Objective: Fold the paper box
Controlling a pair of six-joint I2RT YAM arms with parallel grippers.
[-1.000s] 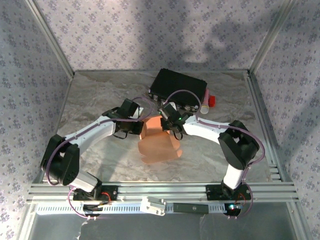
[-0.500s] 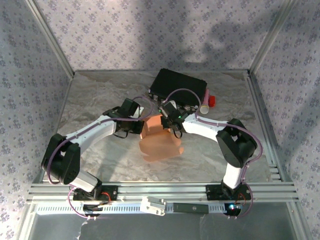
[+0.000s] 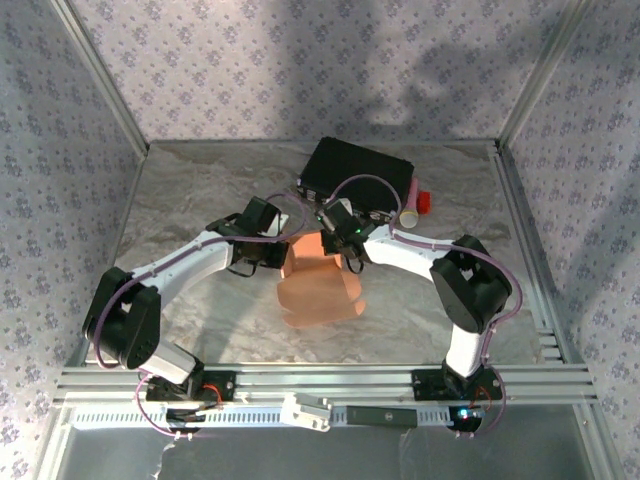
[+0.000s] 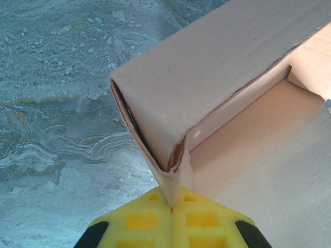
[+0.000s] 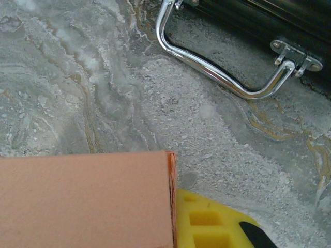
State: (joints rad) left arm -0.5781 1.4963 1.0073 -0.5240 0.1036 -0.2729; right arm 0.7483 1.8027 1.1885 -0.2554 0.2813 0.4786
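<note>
Paper box sits mid-bench, between the two arms and just near of the black hard case. It's half formed: one wall is up at the far end, and a flat panel lies toward you on the bench.

Left pincer is fully closed on the folded corner tab at the box's left far corner, with both yellow pads pinching the doubled cardboard. That's your anchor.

Right pincer is closed almost all the way at the far right edge of the raised wall. One yellow pad lies against the panel's edge and the other is hidden behind the cardboard. It's probably pinching the wall, but I can't confirm that.

For this step:
- Hold the left grip fixed and don't pull. Thin card will tear at the notch.
- Move the right side along the crease line, not across it, so the wall folds square.
- Work low and slow. The case's chrome handle is just beyond the right pincer, so leave room on the far side.
- Check that the corner seam in the left wrist view closes evenly before you release.
</note>
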